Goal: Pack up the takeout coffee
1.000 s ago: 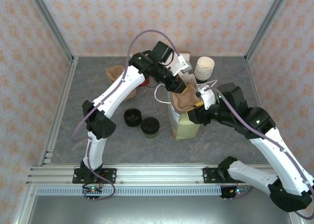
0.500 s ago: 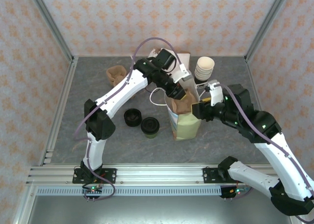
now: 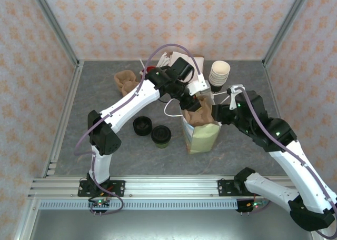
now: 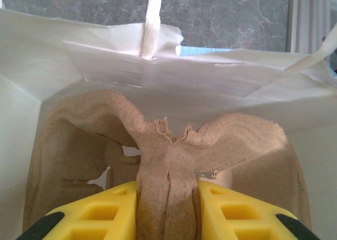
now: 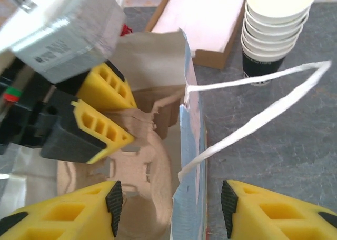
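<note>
**Paper bag**: cream-white, standing upright with its mouth open. All places below are given from it.

**Pulp carrier**: brown moulded fibre, partly down inside the bag's mouth with its centre ridge uppermost. Whether it has reached the bag's floor cannot be made out.

**Left gripper**: directly above the bag's mouth, fingers pinched tight on the carrier's centre ridge.

**Right gripper**: at the bag's right rim, jaws apart and holding nothing. The bag's right wall runs up between the two fingers, seemingly clear of both.

**Takeout coffee**: olive-green cup with its black lid on, upright on the table just left of the bag and apart from its wall. Long axis vertical.

**Pile of lids**: left of the bag, just beyond the cup.

**Stack of cups**: behind the bag, toward its right.

**Note on the coming move:** the cup has yet to go into the carrier. It lies to the left of both grippers and lower than them. The bag stands between it and the right gripper, so the left arm looks the nearer. That arm would have to let go of the carrier first.
</note>
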Controlling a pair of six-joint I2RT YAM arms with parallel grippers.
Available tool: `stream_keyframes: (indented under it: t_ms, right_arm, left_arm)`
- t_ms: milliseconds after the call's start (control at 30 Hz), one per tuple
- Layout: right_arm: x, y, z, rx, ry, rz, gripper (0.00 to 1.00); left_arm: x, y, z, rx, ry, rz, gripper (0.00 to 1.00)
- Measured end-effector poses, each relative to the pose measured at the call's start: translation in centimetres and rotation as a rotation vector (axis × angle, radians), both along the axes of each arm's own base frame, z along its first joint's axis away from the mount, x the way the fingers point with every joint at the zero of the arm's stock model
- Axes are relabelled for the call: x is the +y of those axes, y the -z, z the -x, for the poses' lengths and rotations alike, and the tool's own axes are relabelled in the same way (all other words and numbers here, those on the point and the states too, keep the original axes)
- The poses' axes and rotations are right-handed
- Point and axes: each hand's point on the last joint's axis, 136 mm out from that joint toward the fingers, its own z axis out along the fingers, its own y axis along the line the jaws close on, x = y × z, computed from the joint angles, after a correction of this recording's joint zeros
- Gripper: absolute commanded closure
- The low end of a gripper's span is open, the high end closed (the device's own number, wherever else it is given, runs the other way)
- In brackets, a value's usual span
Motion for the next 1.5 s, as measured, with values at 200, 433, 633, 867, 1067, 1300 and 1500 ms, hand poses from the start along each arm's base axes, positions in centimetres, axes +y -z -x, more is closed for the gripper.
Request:
stream_keyframes:
  t_ms: [200,433,633,867,1067,1300,1500]
  right_arm:
    - [0.0,2.2,-0.1,0.047,0.018,0.013,0.41]
    - [0.1,2.8,-0.6,0.056,0.028,0.010,0.45]
    - [0.4,3.4,-1.3,0.070,0.040,0.016,0.47]
    - [0.5,3.7,-1.6,0.072,0.047,0.012,0.48]
    - [0.5,4.0,-1.7,0.077,0.054,0.009,0.58]
    - [0.6,4.3,-1.8,0.075,0.057,0.004,0.69]
    - [0.7,4.9,-1.9,0.082,0.062,-0.006,0.78]
  left_arm:
    - [0.0,0.0,-0.1,-0.006,0.003,0.002,0.70]
    - [-0.5,0.3,0.1,-0.011,0.012,0.006,0.69]
    - [-0.6,0.9,0.3,-0.003,0.016,-0.001,0.69]
    - [-0.7,1.6,0.2,0.000,0.016,-0.004,0.69]
    - [-0.5,2.4,0.4,0.012,0.022,-0.019,0.69]
    - [-0.4,2.6,0.4,0.006,0.024,-0.025,0.68]
    - [-0.4,3.4,0.3,0.010,0.021,-0.033,0.68]
